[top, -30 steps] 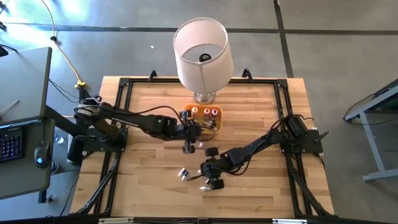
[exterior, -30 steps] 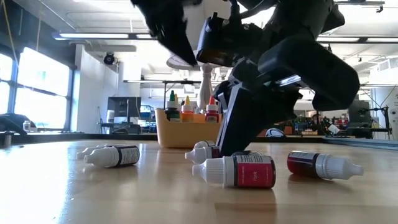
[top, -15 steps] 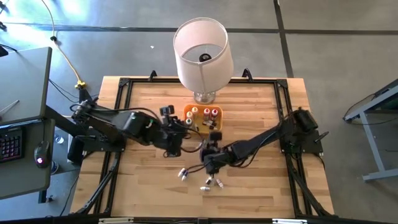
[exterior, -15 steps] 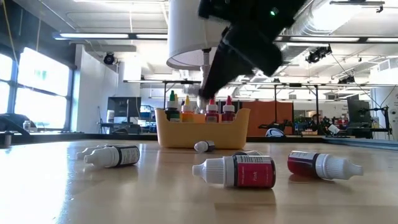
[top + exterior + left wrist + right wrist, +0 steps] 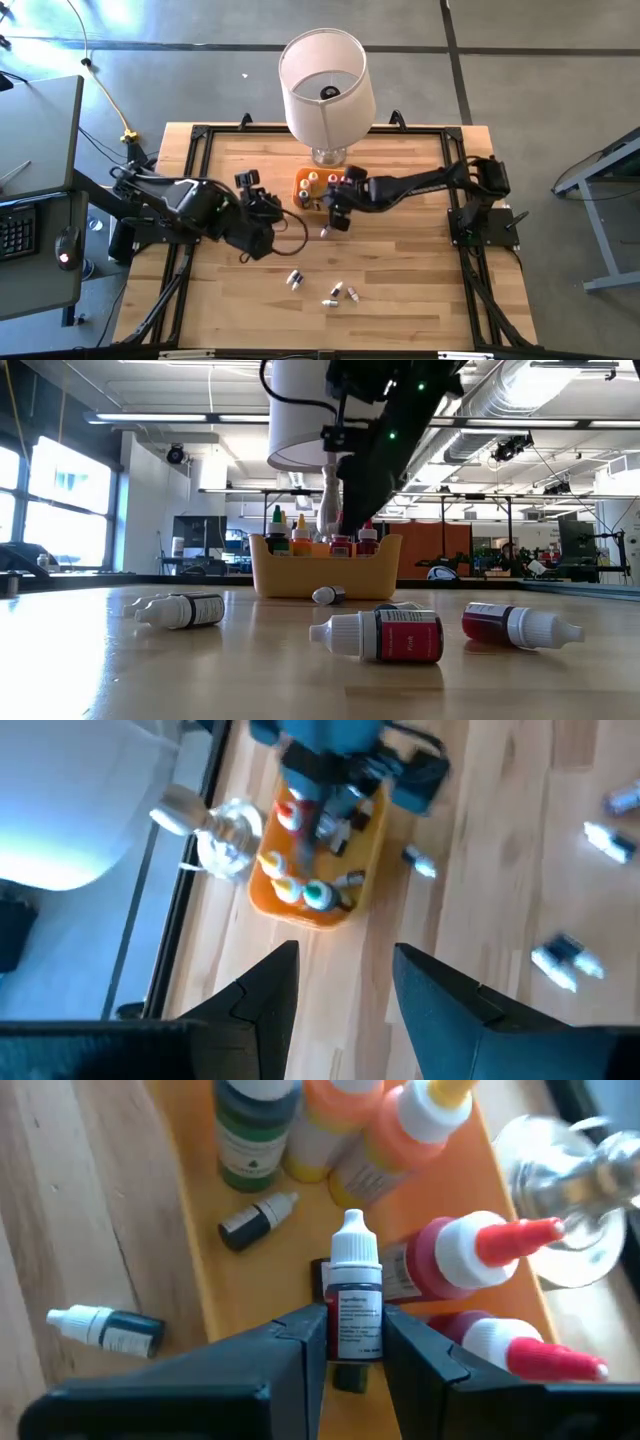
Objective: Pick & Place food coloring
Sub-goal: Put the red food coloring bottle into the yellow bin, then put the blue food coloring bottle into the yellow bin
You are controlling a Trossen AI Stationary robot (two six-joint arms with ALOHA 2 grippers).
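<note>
The orange tray (image 5: 322,186) stands in front of the lamp, with several food coloring bottles (image 5: 330,1125) upright or lying in it. My right gripper (image 5: 352,1342) hangs over the tray's near side (image 5: 336,207), shut on a small bottle with a white cap and a red label (image 5: 353,1295). More bottles lie on their sides on the wood: one next to the tray (image 5: 325,231), the others nearer the front (image 5: 337,292) (image 5: 385,635). My left gripper (image 5: 345,982) is open, raised left of the tray (image 5: 268,215), with nothing between its fingers. My right gripper pinches the bottle's labelled body (image 5: 352,1330) between its two fingers, one on each side. The fingers slant down from the table's right and lie along the bottle, and the white cap (image 5: 353,1250) sticks out past their tips. The bottle is lifted clear above the tray.
The white lampshade (image 5: 322,80) on its glass foot (image 5: 328,156) stands right behind the tray. A black frame runs along the table's edges (image 5: 200,135). Bare wood lies to the right of the tray and at the front left.
My right gripper has risen from the loose bottles near the front and gone toward the far edge with the red-labelled bottle, which now hangs over the tray. My left gripper has drawn back from the tray toward the table's left and risen.
</note>
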